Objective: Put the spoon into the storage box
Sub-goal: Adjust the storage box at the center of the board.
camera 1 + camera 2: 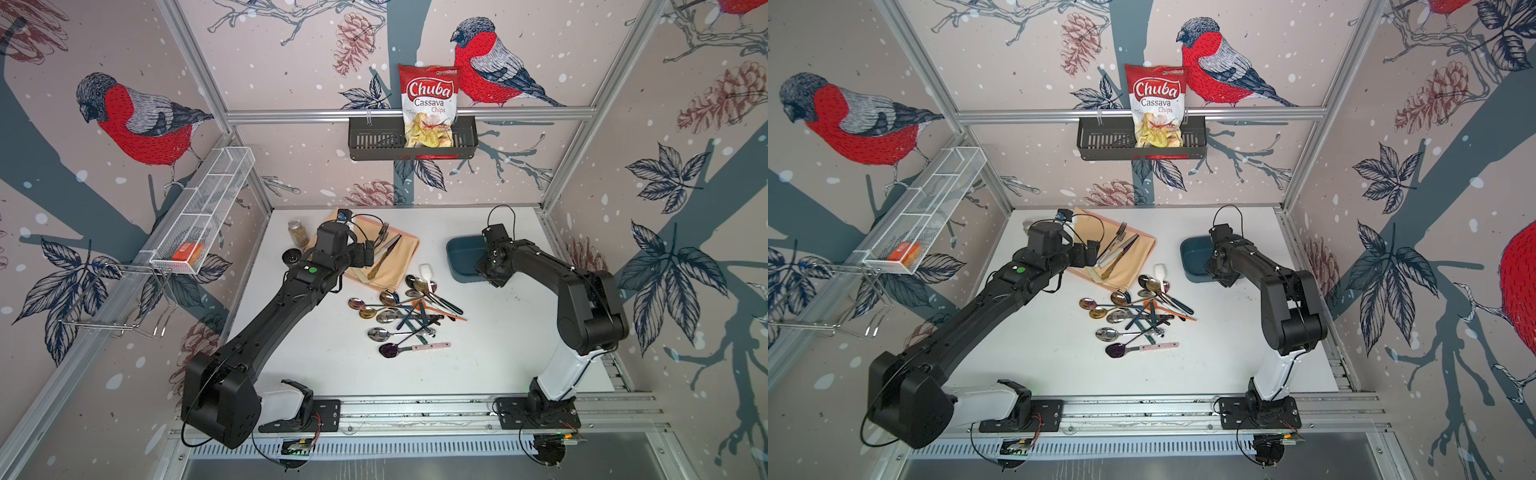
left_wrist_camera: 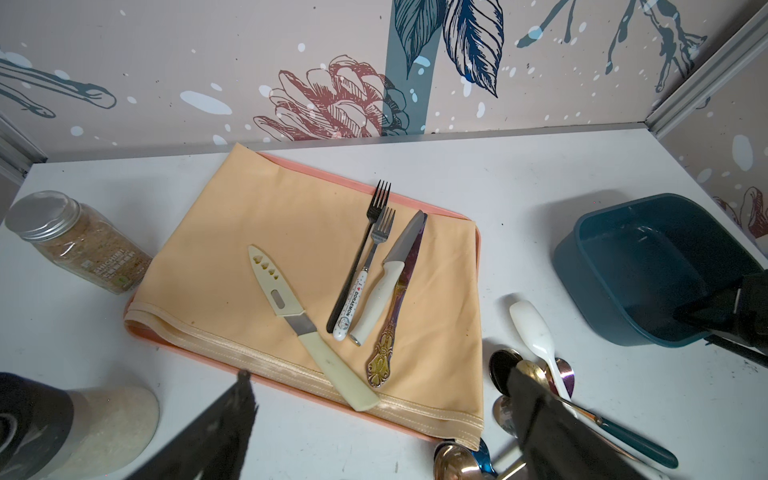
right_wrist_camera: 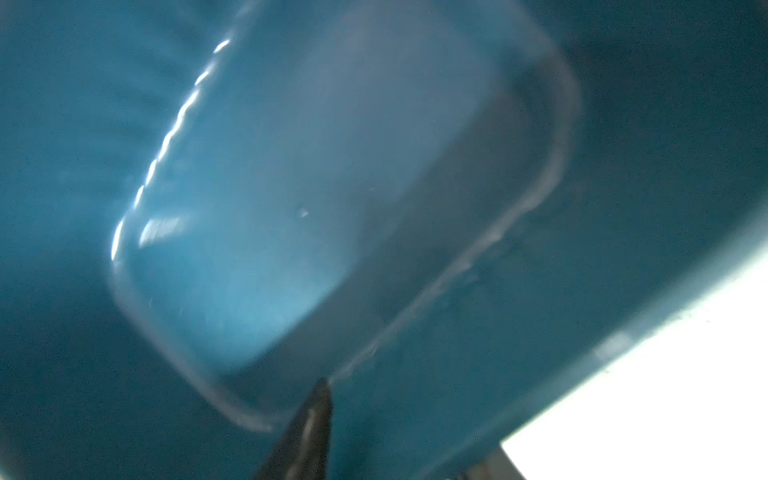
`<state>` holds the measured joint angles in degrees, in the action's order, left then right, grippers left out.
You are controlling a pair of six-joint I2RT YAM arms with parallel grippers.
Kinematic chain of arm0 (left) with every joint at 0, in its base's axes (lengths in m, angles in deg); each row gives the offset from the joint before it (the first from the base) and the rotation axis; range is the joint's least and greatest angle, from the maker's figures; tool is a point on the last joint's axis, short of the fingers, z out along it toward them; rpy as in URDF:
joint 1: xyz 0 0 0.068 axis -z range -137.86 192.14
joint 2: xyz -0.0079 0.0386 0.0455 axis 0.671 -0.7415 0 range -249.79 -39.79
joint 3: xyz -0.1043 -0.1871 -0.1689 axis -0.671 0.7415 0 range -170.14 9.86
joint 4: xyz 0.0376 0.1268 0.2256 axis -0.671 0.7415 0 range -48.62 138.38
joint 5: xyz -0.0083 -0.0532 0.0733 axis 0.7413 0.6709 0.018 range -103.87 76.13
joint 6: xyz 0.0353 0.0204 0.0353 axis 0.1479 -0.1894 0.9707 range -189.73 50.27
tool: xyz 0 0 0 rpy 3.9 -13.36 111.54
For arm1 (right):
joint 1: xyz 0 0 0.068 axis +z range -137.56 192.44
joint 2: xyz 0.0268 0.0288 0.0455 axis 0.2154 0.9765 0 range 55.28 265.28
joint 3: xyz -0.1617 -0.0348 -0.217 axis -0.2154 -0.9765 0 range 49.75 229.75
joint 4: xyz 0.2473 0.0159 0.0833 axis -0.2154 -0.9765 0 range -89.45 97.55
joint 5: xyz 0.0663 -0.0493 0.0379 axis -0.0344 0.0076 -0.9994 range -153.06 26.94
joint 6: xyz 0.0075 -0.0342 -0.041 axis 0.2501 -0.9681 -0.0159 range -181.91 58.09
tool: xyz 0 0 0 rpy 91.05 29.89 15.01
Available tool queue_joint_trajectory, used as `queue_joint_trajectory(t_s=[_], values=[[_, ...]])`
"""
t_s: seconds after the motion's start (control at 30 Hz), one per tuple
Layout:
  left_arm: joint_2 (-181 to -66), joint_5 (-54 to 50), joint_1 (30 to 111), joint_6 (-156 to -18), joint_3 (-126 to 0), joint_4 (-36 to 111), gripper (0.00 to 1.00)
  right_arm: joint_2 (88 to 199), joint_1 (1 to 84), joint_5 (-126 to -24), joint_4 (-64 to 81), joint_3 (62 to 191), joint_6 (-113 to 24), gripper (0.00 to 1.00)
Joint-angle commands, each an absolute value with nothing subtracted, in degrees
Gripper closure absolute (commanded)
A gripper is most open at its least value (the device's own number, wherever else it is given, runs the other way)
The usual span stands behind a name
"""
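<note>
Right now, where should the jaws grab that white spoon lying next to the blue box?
I'd grip the white spoon at the neck just behind its bowl, coming straight down with the jaws across its narrow width. That end lies flat on bare table beside the storage box, while its handle runs back into the pile of spoons, where it's crowded.

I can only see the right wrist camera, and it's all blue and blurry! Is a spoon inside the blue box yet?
Observer: No. In the left wrist view the storage box floor looks bare where it shows.
Operator: Where are the spoons?
Observer: The spoons lie heaped on the white table, beside the box.
Operator: What's the other arm doing?
Observer: The left pincer hangs wide open by the peach cloth, holding nothing.
</note>
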<state>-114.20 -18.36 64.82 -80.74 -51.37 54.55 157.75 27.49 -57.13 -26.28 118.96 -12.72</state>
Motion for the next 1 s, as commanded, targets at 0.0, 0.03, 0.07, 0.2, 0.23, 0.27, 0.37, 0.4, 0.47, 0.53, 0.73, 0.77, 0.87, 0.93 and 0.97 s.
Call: queue_joint_trajectory(t_s=[0.0, 0.03, 0.07, 0.2, 0.23, 0.27, 0.37, 0.4, 0.47, 0.53, 0.73, 0.77, 0.87, 0.93, 0.97], values=[[-114.8, -17.21, 64.94, -79.94, -52.58, 55.27, 0.04, 158.24, 27.21, -53.58, -29.8, 119.84, -18.47, 0.66], [-114.93, -17.05, 64.95, -79.85, -52.88, 55.5, 0.04, 158.25, 27.12, -53.03, -30.33, 119.94, -19.88, 0.66], [-115.11, -16.88, 64.99, -79.76, -53.11, 55.68, 0.04, 158.27, 27.03, -52.06, -30.97, 120.04, -21.57, 0.67], [-115.29, -16.73, 65.0, -79.41, -53.63, 56.3, 0.04, 157.73, 27.03, -46.91, -33.12, 120.19, -30.02, 0.67], [-115.29, -16.6, 64.99, -79.4, -53.75, 56.29, 0.04, 157.5, 26.95, -45.79, -33.3, 120.16, -31.83, 0.67], [-115.42, -16.51, 64.99, -79.4, -53.86, 56.37, 0.04, 157.2, 26.94, -44.38, -33.45, 120.05, -33.98, 0.67], [-115.88, -16.08, 64.99, -79.44, -54.29, 56.41, 0.04, 156.74, 26.7, -40.99, -33.5, 119.99, -39.57, 0.68], [-116.08, -15.98, 65.04, -79.49, -54.46, 56.53, 0.04, 156.63, 26.55, -40.35, -33.35, 120.04, -41.01, 0.68], [-116.38, -15.75, 65.08, -79.49, -54.98, 56.78, 0.04, 156.22, 26.17, -39.4, -32.48, 119.94, -44.28, 0.68], [-116.53, -15.63, 65.17, -79.4, -55.47, 57.23, 0.04, 155.9, 25.72, -39.07, -31.78, 119.97, -46.95, 0.68], [-116.75, -15.65, 65.28, -78.66, -56.42, 58.24, 0.04, 152.93, 24.72, -37.6, -25.51, 116.51, -57.42, 0.69], [-116.78, -15.7, 65.31, -78.53, -56.65, 58.42, 0.04, 152.25, 24.17, -38.25, -24.0, 115.5, -58.88, 0.69], [-117.13, -15.41, 65.27, -78.19, -57.42, 59.3, 0.04, 151.4, 22.36, -41.08, -22.19, 114.45, -60.94, 0.68], [-117.3, -15.32, 65.32, -77.79, -58.02, 59.84, 0.04, 151.44, 21.49, -42.18, -21.72, 114.22, -61.91, 0.68], [-117.4, -15.3, 65.3, -77.5, -58.3, 60.11, 0.04, 151.52, 20.88, -43.25, -21.74, 114.26, -62.29, 0.68]])
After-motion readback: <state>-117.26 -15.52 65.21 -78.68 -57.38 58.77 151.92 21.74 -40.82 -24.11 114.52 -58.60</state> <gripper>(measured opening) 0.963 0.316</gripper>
